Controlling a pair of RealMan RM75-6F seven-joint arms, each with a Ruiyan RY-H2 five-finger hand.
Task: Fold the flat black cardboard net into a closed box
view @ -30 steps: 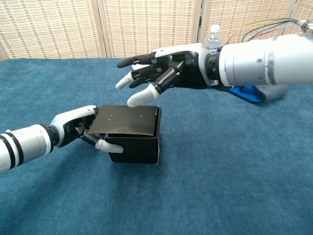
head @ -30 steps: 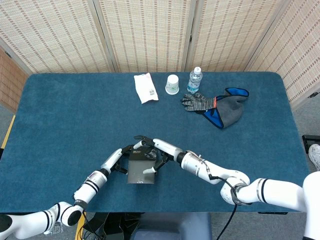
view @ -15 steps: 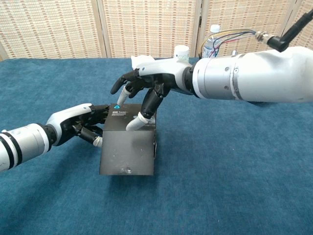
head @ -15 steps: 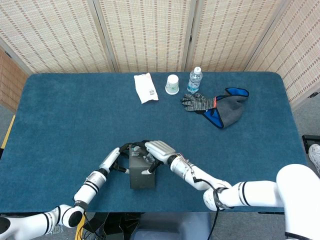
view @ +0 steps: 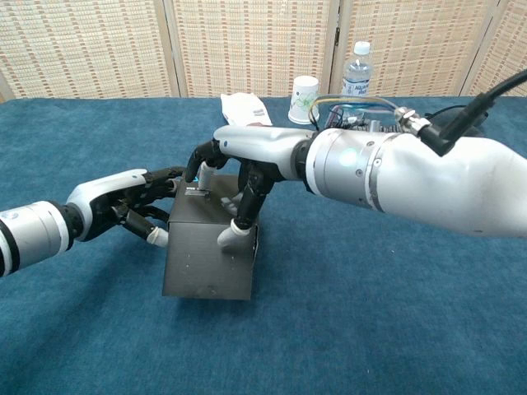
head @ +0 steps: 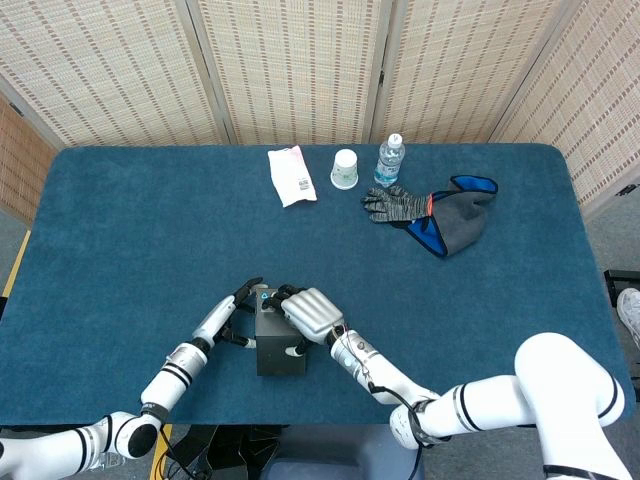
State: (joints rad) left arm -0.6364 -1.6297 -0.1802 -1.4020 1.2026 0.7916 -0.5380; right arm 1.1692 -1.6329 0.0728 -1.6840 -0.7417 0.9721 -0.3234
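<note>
right hand [view: 247,177] | I'm pressing spread fingers on black box [view: 210,255] lid, frame centre | left hand [view: 123,202] | fingers spread, bracing box's left side

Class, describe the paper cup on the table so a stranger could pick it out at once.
Start at the far edge of the blue table, in front of the woven screens. The paper cup stands there between a flat white packet and a water bottle. It alone is a short, white, upside-down cup with a faint print.
</note>
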